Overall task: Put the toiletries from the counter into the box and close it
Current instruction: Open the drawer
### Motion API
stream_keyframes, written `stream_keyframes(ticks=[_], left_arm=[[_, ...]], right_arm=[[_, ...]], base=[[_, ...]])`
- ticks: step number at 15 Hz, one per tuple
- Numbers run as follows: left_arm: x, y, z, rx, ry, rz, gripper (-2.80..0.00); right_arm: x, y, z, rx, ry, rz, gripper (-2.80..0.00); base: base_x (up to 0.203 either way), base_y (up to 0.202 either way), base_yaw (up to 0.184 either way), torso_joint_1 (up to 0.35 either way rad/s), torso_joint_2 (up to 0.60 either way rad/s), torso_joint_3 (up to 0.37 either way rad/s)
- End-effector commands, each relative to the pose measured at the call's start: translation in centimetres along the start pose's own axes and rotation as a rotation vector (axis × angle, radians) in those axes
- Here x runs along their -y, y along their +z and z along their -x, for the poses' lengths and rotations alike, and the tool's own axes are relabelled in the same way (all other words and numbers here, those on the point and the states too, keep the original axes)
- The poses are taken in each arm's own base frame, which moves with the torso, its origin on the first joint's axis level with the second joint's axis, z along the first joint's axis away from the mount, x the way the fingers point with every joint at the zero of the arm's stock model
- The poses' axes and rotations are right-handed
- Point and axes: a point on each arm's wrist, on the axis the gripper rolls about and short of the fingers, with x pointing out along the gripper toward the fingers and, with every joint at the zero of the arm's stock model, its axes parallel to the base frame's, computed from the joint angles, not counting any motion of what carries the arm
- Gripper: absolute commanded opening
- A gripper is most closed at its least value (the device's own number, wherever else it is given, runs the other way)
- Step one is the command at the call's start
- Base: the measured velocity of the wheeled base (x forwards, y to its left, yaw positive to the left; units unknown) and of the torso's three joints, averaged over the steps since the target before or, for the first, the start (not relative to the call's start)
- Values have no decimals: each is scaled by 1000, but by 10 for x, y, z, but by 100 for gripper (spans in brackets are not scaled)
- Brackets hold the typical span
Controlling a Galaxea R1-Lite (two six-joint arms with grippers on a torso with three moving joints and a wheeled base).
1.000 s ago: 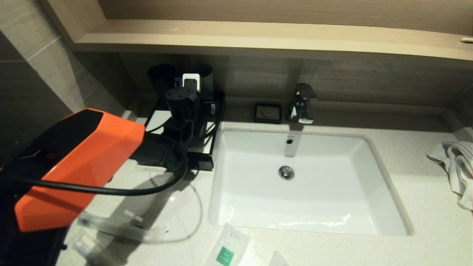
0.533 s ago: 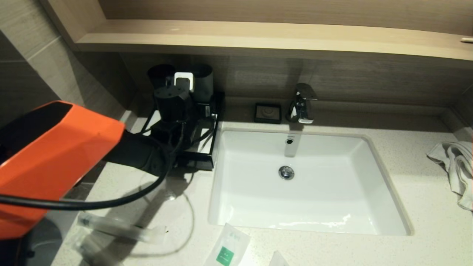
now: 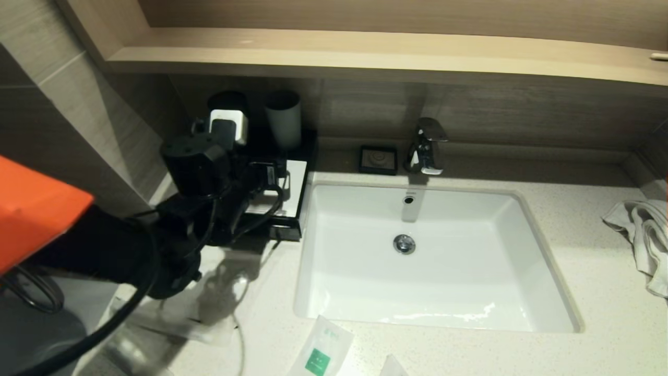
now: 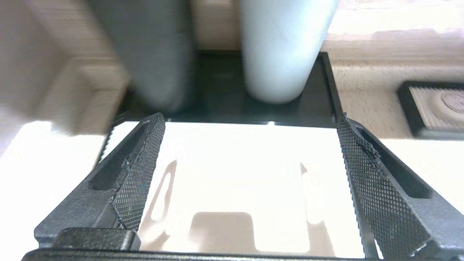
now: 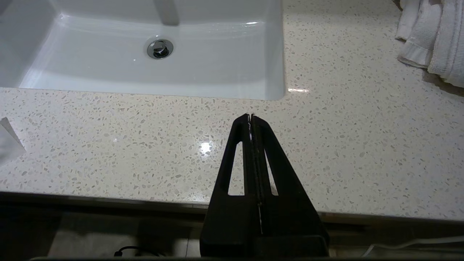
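The black box [image 3: 296, 184] with a glossy white top stands on the counter left of the sink. My left gripper [image 3: 263, 177] hovers over it, open and empty. In the left wrist view the open left gripper [image 4: 250, 117] spans the white surface [image 4: 235, 174], which fills the gap between the fingers. A clear wrapped toothbrush packet [image 3: 177, 326] lies at the front left, partly under my arm. A white sachet with a green label [image 3: 321, 355] and a second sachet [image 3: 392, 366] lie at the front edge. My right gripper [image 5: 251, 116] is shut and empty over the counter's front edge.
A dark cup [image 3: 227, 102] and a grey cup [image 3: 283, 117] stand at the back of the box. The white sink [image 3: 522, 271], faucet [image 3: 427, 146] and soap dish [image 3: 378, 159] are to the right. A towel [image 3: 644, 235] lies far right. A shelf overhangs the back wall.
My left arm has swung to the left and drawn back over the box. The grey cup and part of the box's white top are now uncovered. The right arm has not moved.
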Motion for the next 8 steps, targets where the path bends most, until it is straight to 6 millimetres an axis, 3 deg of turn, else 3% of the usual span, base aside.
stream_keyframes(ticks=[1, 2, 8], left_arm=[[-19, 29, 42, 45, 2, 20, 0], [-26, 34, 56, 51, 1, 22, -280], [-62, 52, 134, -19, -12, -9, -280]], right_arm=[[0, 0, 0, 0, 0, 2, -280], [0, 0, 0, 0, -1, 1, -280], [0, 0, 0, 0, 0, 2, -280]], base=[[0, 0, 0, 0, 0, 0], [0, 0, 0, 0, 0, 0], [0, 0, 0, 0, 0, 0]])
